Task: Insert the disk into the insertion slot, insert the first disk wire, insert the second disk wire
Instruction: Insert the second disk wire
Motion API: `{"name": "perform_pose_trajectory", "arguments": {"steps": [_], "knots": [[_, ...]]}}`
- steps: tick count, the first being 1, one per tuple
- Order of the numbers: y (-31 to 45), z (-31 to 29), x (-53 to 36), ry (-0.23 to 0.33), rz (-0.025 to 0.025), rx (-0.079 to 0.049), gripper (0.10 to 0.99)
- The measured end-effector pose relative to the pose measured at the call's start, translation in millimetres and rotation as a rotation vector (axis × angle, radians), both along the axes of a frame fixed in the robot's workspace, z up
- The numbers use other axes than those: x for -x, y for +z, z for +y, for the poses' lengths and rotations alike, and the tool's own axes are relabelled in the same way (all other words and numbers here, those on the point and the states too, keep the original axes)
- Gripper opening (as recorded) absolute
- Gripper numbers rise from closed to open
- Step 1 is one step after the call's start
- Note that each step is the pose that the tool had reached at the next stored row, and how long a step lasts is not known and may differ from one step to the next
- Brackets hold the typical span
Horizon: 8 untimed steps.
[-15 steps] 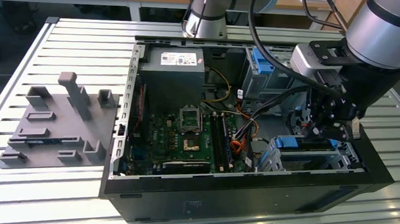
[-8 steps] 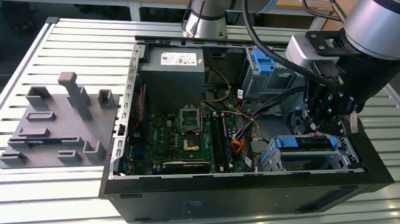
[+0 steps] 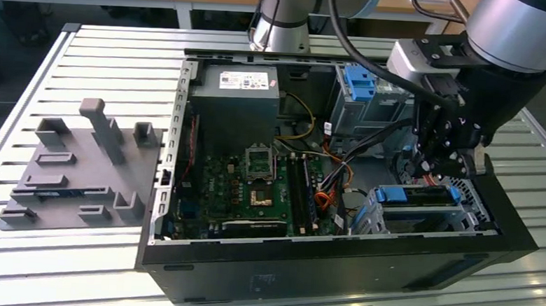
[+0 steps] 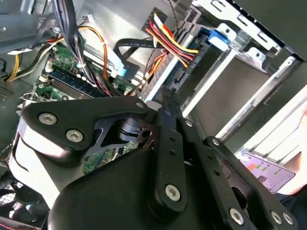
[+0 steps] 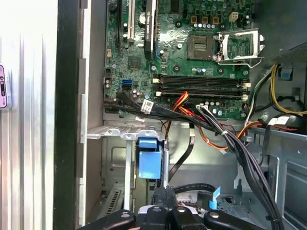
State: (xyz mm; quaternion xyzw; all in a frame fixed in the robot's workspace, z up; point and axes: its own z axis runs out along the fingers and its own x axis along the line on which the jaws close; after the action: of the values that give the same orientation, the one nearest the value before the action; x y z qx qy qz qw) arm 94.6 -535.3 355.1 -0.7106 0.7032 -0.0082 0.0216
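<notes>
Near the seated disk (image 3: pixel 421 197), gripper (image 5: pixel 164 196) with fingers closed; wire bundle (image 5: pixel 230 139) could snag it; a skewed power connector (image 4: pixel 184 67) might jam.

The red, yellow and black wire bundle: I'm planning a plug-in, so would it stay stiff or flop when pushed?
Likely floppy: the wire bundle bends in a loose curve in the second wrist view. Probably light, being a few thin strands.

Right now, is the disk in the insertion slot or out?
In: the disk sits inside the insertion slot, blue carrier between its walls.
</notes>
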Motion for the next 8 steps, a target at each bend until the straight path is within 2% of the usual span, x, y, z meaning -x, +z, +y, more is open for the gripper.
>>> {"name": "perform_pose_trajectory", "arguments": {"steps": [3, 5, 8], "knots": [[0.0, 5.5, 0.8, 0.000, 0.0000, 0.000, 0.106], [0.2, 12.6, 2.9, 0.000, 0.0000, 0.000, 0.106], [0.4, 18.4, 4.8, 0.000, 0.0000, 0.000, 0.106]]}}
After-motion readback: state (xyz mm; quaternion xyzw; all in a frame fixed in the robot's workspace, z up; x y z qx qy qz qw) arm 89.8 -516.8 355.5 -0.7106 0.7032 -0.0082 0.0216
